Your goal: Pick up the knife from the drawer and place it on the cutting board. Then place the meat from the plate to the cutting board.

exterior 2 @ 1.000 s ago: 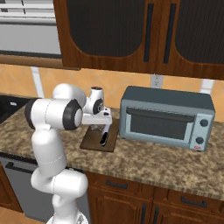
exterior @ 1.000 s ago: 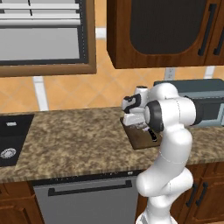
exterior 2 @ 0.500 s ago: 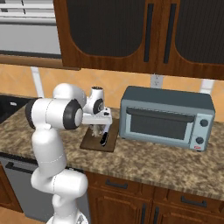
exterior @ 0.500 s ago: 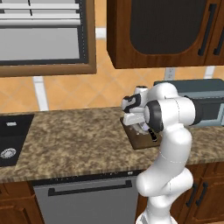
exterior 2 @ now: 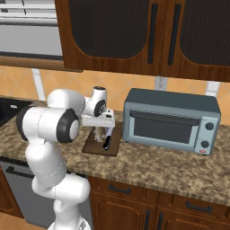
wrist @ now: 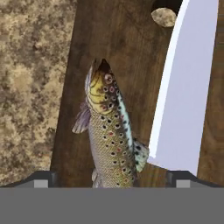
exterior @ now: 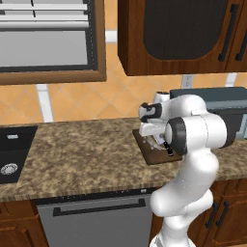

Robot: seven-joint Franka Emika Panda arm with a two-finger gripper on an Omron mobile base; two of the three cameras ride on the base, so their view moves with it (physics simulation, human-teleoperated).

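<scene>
Hovering just above the cutting board (wrist: pixel 113 48), the gripper (wrist: pixel 112 177) has spread its jaws wide since a second ago, when they were still nearly closed; the two dark finger tips (wrist: pixel 43 178) now stand well apart at either side of the meat (wrist: pixel 109 135) and grip nothing. The arm's elbow has shifted, but the board and the counter sit where they sat before.

The meat is a speckled fish, brown-gold with dark and red spots, a pale belly sheen and small grey fins; it lies flat on the dark, straight-grained wooden board. Just to its right lies the knife (wrist: pixel 188 87), its broad silver-white blade smooth and unmarked, with the tip of one fin touching or overlapping the blade's edge. A round hole pierces the board near its far end, showing the counter through it.

From the right base view the thin rectangular board (exterior 2: pixel 92 147) rests on the mottled brown granite counter (exterior 2: pixel 148 166), just left of a grey-blue toaster oven (exterior 2: pixel 173 121), with the knife's black handle (exterior 2: pixel 106 143) on it. The white arm folds at the elbow, forearm level, wrist turned down over the board (exterior: pixel 157 157).
</scene>
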